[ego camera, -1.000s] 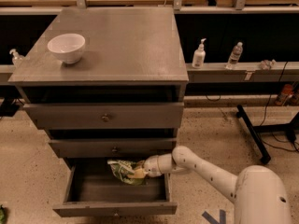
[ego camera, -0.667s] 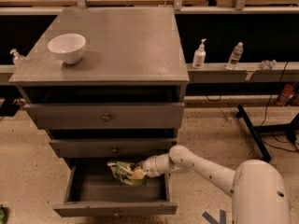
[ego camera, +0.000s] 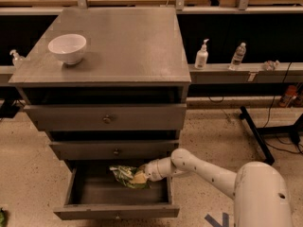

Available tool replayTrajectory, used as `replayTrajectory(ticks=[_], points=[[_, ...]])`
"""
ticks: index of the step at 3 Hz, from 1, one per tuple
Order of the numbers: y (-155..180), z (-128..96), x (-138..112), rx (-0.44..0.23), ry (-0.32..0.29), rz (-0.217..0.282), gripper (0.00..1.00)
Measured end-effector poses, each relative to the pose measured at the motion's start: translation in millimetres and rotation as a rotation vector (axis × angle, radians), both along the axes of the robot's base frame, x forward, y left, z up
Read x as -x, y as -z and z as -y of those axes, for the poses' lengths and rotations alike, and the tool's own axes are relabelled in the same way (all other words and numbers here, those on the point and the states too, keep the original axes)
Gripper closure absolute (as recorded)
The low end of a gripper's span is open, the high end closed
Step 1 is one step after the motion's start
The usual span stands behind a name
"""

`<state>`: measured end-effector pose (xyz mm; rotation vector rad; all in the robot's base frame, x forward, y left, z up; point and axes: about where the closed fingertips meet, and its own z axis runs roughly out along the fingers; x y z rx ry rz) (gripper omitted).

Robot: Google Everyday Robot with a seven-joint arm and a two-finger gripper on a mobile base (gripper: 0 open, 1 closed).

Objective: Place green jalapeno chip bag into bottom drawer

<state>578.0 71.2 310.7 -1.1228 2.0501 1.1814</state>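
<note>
Open bottom drawer (ego camera: 80, 193) has the end effector (ego camera: 141, 177) reaching in, releasing the green jalapeno chip bag (ego camera: 124, 175). White bowl (ego camera: 67, 48) sits empty on the cabinet's top surface (ego camera: 128, 41).

**What we cannot make out**

At lower centre the gripper (ego camera: 141, 176) blurs into the green jalapeno chip bag (ego camera: 124, 174), whose print we cannot read. The bottom drawer (ego camera: 113, 212) disappears rearward beneath the middle drawer (ego camera: 85, 150). The lower right edge cuts off the robot's body (ego camera: 262, 197).
</note>
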Motion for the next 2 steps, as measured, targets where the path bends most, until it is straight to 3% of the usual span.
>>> replayTrajectory(ticks=[1, 2], points=[[63.2, 34.2, -0.7, -0.044, 0.072, 0.000, 0.00], [60.7, 32.7, -0.2, -0.044, 0.068, 0.000, 0.00]])
